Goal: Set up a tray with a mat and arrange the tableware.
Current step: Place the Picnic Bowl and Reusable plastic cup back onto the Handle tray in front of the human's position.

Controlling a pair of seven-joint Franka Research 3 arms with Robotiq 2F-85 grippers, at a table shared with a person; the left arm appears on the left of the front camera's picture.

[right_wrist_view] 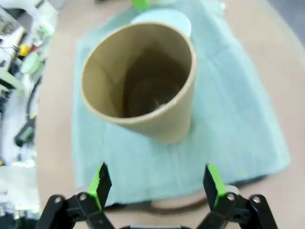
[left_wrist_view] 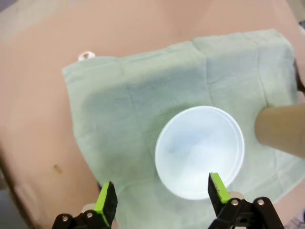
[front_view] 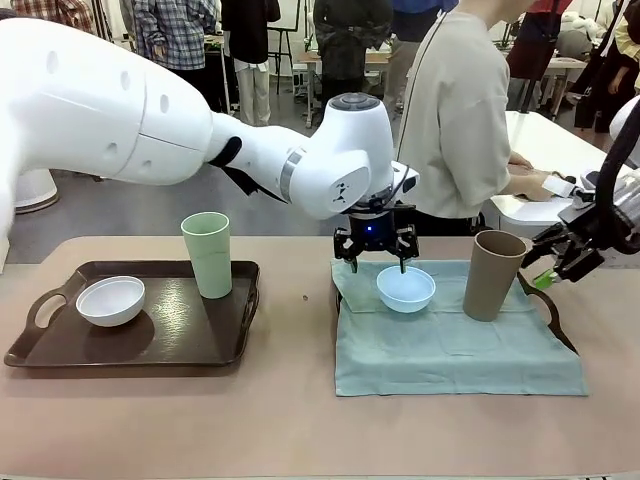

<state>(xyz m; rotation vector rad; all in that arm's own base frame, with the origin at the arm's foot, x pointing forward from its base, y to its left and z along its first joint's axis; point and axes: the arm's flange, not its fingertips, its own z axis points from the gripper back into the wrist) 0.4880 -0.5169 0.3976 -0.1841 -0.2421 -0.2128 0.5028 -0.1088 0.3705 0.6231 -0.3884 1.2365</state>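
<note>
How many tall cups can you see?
2. The pale green cup stands on the brown tray on the left. The tan-brown cup stands on the green mat on the right. None seem hidden.

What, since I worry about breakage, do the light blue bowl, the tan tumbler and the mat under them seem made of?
The light blue bowl looks like matte plastic or melamine: thin even rim, soft sheen. The tan tumbler seems similar, with thin wall and uniform colour; ceramic can't be ruled out. The mat is pale green cloth, creased with fold lines.
</note>
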